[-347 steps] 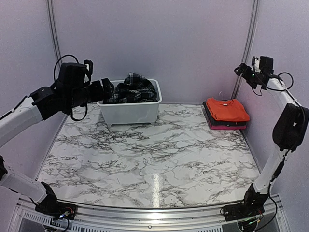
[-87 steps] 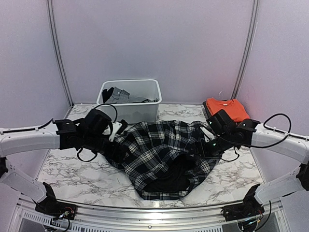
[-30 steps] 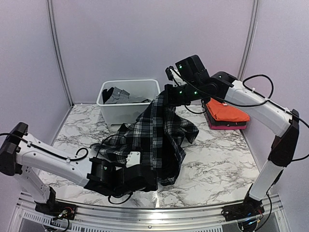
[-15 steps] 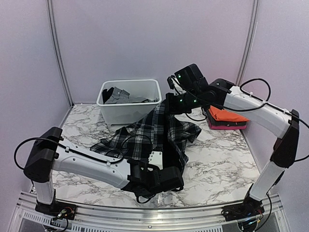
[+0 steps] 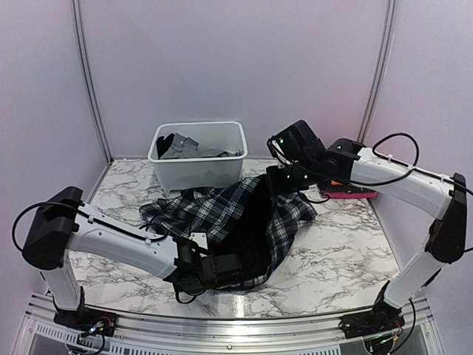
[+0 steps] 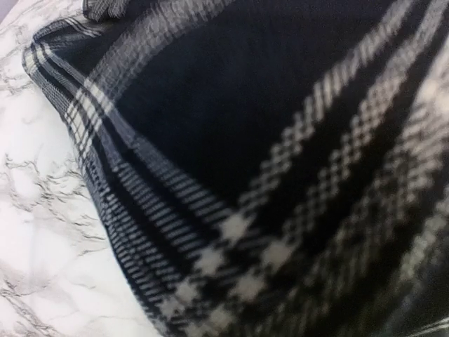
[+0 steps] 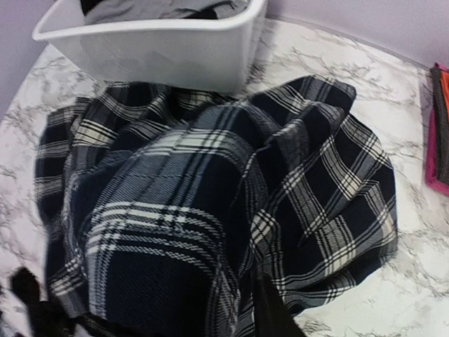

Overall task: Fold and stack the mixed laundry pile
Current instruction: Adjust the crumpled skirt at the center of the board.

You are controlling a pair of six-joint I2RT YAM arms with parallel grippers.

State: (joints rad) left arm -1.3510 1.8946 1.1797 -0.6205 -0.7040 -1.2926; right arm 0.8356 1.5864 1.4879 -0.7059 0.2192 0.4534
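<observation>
The black-and-white plaid skirt lies crumpled across the middle of the marble table, one dark fold rising toward the back right. My left gripper is low at the skirt's near edge. Plaid cloth fills the left wrist view and hides its fingers. My right gripper holds up a fold of the skirt. In the right wrist view the skirt spreads beyond both dark fingers. A dark grey cloth lies in the tub. An orange sliver shows at the frame edge.
The white plastic tub stands at the back left, just behind the skirt. A folded stack with a pink bottom layer sits at the back right, mostly hidden behind my right arm. Purple walls close in three sides.
My right gripper has come down toward the table and the lifted skirt has sunk lower but is still held up. My left gripper has slid left along the near edge and closed.
</observation>
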